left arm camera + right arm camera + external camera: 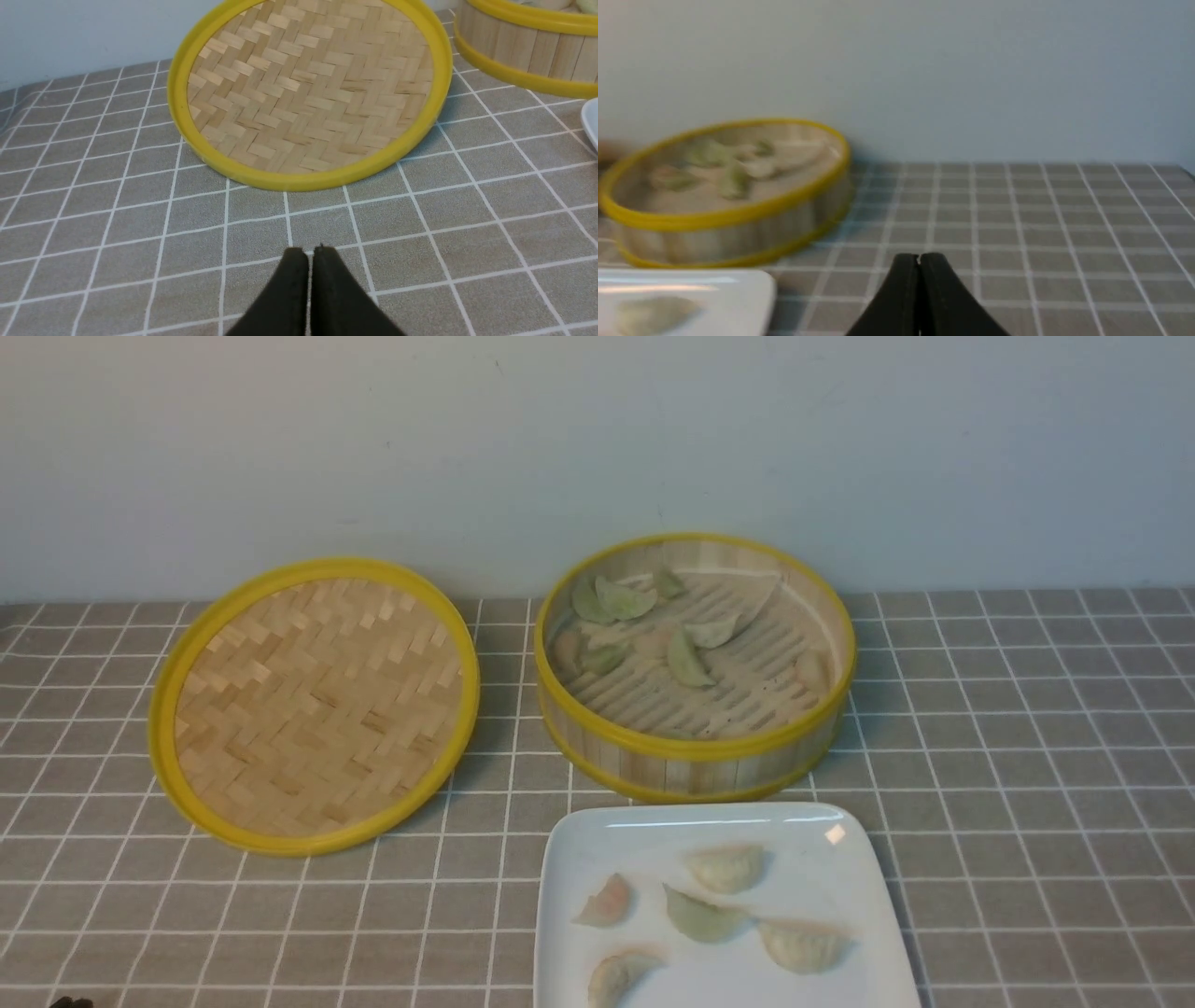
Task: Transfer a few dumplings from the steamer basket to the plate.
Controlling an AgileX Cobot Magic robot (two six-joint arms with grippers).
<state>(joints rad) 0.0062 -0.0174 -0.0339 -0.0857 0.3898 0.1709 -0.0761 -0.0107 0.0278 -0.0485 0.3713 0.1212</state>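
Note:
The steamer basket (695,751) stands at the back centre with several pale green and cream dumplings (689,663) on its slatted floor. It also shows blurred in the right wrist view (724,219). The white plate (840,821) lies in front of it with several dumplings (702,917) on it. A corner of the plate shows in the right wrist view (738,289). My left gripper (310,254) is shut and empty, over the cloth in front of the lid. My right gripper (919,259) is shut and empty, over the cloth to the right of the plate. Neither gripper shows in the front view.
The flat woven yellow-rimmed lid (317,705) lies tilted to the left of the basket, its back edge raised; it also shows at the top of the left wrist view (308,88). A grey checked cloth (1027,756) covers the table. A pale wall stands close behind the basket.

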